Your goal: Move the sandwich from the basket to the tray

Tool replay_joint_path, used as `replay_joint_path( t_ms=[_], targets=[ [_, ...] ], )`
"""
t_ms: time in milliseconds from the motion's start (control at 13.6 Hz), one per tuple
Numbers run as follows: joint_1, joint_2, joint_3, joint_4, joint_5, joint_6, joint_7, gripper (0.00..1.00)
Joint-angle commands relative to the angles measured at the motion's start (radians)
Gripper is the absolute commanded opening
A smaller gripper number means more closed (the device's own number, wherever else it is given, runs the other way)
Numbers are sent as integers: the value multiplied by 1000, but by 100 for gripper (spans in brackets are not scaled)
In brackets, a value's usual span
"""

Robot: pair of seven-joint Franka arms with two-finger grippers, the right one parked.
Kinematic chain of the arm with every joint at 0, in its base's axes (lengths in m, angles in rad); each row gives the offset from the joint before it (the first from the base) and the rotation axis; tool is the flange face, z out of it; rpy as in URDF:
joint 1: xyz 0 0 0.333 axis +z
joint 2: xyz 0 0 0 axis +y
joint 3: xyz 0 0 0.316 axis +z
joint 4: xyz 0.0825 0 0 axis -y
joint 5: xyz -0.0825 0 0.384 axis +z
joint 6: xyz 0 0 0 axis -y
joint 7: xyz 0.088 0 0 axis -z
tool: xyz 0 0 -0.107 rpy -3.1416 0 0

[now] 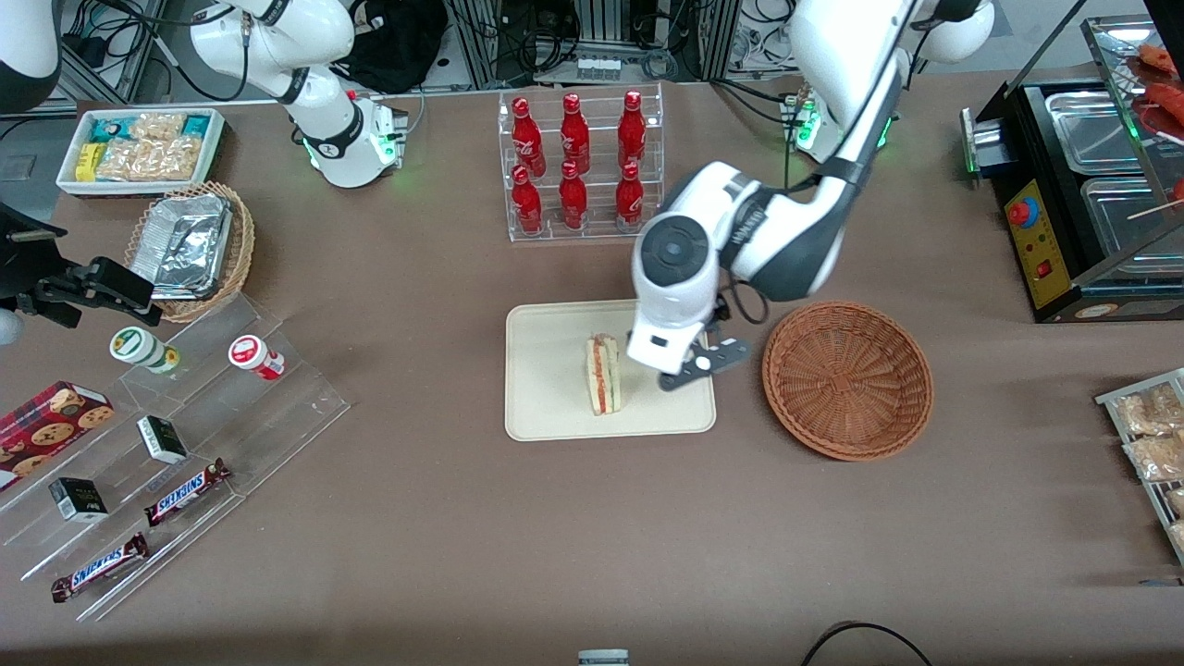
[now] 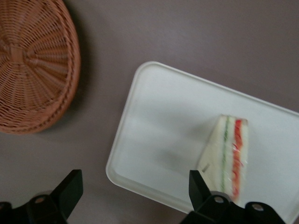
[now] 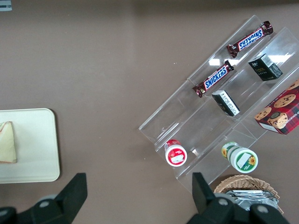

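Hovering above the working-arm edge of the flat cream-beige rectangular tray: left arm's claw, fingers spread wide, gripping nothing. Just beside the claw, lying on the tray: triangular white-bread sandwich with red and green filling. Near the claw, on the brown tabletop: round reddish-brown wicker basket, holding nothing.

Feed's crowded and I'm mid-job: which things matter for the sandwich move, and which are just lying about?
Job:
sandwich, lying on the tray
basket, beside the tray
pincer, open, above the tray edge nearest the basket

Lying about:
red bottles in a clear rack
Snickers bars
cookie box
foil containers
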Motion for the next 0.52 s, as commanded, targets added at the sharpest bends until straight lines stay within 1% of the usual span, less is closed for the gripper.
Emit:
replay_joint_path(
  t_ms=[0,443],
  targets=[
    [78,-73,-5,-83,3,-11,112,100],
    [256,-257,-5,-281,-9,-9,408,100]
  ],
)
